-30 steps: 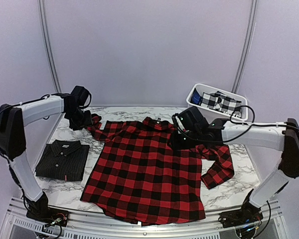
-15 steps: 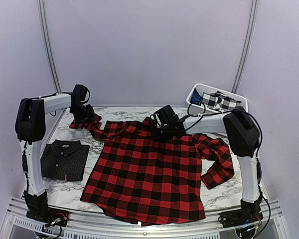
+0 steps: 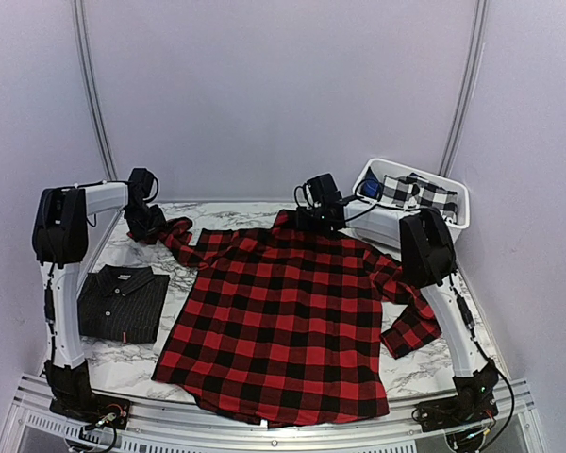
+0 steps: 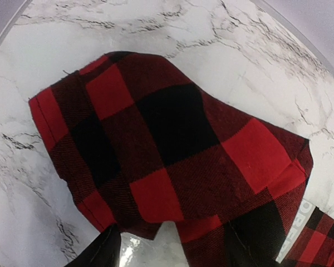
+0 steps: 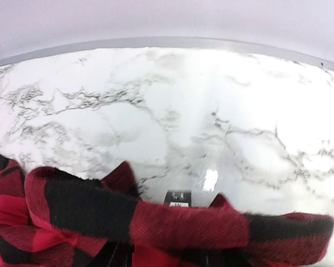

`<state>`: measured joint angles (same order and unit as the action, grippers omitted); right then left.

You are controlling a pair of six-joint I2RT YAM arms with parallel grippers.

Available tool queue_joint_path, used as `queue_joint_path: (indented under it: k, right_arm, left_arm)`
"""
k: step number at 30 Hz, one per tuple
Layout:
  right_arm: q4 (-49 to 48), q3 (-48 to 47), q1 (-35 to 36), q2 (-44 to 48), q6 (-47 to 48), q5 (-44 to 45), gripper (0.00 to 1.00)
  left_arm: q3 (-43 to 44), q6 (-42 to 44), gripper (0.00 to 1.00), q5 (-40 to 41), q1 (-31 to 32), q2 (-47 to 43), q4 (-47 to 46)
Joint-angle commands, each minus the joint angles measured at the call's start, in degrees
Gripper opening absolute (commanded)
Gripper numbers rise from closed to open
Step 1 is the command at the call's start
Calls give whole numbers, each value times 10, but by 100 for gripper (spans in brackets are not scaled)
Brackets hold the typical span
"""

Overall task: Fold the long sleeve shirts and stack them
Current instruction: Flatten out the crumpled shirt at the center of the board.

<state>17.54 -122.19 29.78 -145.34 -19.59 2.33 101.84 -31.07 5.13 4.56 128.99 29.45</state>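
One of two shirts looks done: black pinstriped shirt (image 3: 118,302) lies folded, near left. Still to do: red flannel shirt (image 3: 283,321), spread flat at centre, unfolded, not stacked. At its far-left cuff (image 4: 156,156) sits the left gripper (image 3: 151,226), at the collar (image 5: 172,222) the right gripper (image 3: 318,219). Grip on either: cannot tell, fingers mostly cut off in wrist views

A white marble-patterned table (image 3: 434,363) carries three things. A large red-and-black buffalo-check flannel shirt (image 3: 278,321) lies spread flat across the middle, its collar at twelve o'clock, one sleeve reaching to ten o'clock and the other bent back at three o'clock. A folded black pinstriped shirt (image 3: 120,302) lies at nine o'clock, apart from it. A white plastic basket (image 3: 387,225) sits at two o'clock.
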Motion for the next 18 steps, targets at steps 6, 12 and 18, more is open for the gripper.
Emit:
queue_joint_path:
  k: [6, 12, 18]
  right_arm:
    - [41, -96, -10, -50, 39, -51, 57]
    - [39, -102, -8, -25, 60, -82, 71]
    - [55, -88, 9, 34, 70, -80, 72]
  left_arm:
    - [7, 0, 64, -7, -41, -27, 21]
    - [-3, -10, 61, -10, -50, -43, 18]
    - [5, -9, 60, -21, -60, -16, 6]
